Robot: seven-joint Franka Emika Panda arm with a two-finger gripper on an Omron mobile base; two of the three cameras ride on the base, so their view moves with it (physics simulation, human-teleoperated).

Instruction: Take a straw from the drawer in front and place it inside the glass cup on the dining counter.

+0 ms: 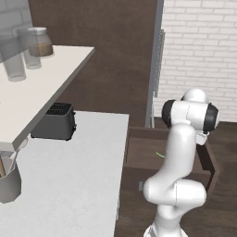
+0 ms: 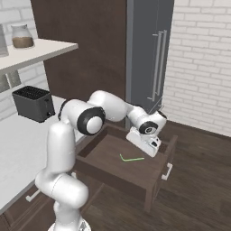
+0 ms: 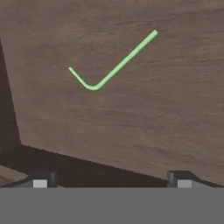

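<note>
reach step: claw (image 3: 112, 181) spread wide, empty, over the open drawer (image 2: 108, 155). bent green straw (image 3: 114, 65) lies flat on drawer floor. next: drop down, centre jaws on long leg, pinch.

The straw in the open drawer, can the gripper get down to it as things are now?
Probably yes. The straw lies alone on the drawer floor, the drawer is pulled out, and the open gripper hangs above it with nothing between.
</note>
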